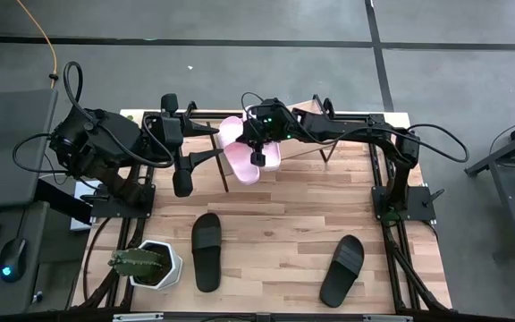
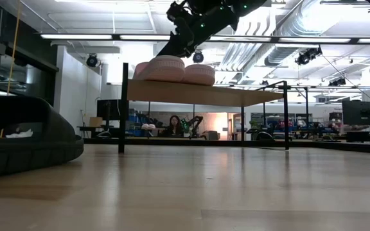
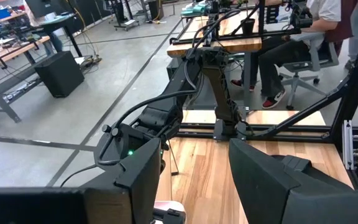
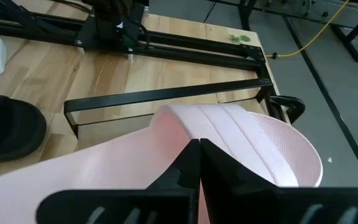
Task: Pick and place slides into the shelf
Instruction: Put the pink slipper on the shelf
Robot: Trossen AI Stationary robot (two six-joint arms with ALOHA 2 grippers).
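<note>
Two pink slides (image 1: 244,148) are seen lying side by side on the shelf (image 2: 198,94) at the far middle of the desk (image 1: 284,206). The right pincer (image 1: 257,157) is held shut directly above them, gripping nothing. The left pincer (image 1: 182,182) is kept open and empty, left of the shelf. Two black slides (image 1: 206,250) are left near.

From where I stand, no writing, label, brand, number or sign can be read anywhere in these views.
</note>
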